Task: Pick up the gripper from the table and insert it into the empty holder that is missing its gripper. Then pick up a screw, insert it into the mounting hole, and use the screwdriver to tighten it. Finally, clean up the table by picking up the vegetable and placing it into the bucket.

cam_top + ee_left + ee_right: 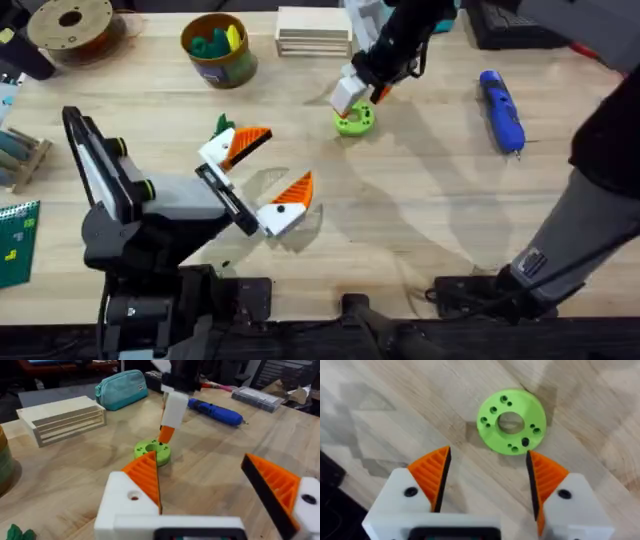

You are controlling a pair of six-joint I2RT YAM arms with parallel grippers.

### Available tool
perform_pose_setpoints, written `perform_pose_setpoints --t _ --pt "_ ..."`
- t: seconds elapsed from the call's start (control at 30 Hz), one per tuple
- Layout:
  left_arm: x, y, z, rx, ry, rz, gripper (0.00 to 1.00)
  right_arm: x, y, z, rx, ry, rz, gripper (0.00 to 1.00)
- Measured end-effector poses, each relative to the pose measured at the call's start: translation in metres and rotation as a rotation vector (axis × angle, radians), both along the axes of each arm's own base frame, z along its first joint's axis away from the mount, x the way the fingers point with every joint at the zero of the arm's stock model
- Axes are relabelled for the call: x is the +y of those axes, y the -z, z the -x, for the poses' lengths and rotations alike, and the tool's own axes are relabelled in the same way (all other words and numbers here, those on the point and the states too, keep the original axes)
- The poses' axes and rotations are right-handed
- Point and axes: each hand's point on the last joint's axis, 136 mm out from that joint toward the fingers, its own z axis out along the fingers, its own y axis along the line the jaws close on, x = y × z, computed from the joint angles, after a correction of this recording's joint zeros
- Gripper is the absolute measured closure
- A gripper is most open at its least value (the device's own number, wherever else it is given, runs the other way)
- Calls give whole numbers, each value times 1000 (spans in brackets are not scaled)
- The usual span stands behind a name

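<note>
No writing can be read anywhere; the mustard-yellow bucket (219, 50) at the back left of the wooden table (420, 210) wears a purplish band whose label is too small to make out. The right gripper (487, 477) hangs over the lime-green ring (511, 420), ribbed orange pads apart. The left gripper (262, 172) is spread empty near the dark-green vegetable (222, 125); the blue screwdriver (502, 110) lies far right.

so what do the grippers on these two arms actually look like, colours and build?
Both match: the left gripper has white angular finger blocks tipped with orange ribbed wedge pads, each block with a small round screw hole, on a black bar and black arm links with lime-yellow accents at the joints. The right gripper shows the same white blocks and orange ribbed pads with black inner faces, on a black arm.
</note>
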Motion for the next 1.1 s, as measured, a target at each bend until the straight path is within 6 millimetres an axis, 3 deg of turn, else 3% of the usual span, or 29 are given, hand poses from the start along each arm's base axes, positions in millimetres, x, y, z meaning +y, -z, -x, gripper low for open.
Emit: perform_pose_setpoints --t 0.3,0.63,0.83,1.1 --pt "0 0 0 0 0 0 5 -13 9 13 -87 12 -10 175" --pt "0 0 0 0 0 0 5 -7 14 -15 -249 18 44 173" --pt "0 0 0 0 0 0 6 -15 38 -2 -211 31 79 171" --pt "0 0 0 0 0 0 6 -13 37 -10 -240 46 67 175"
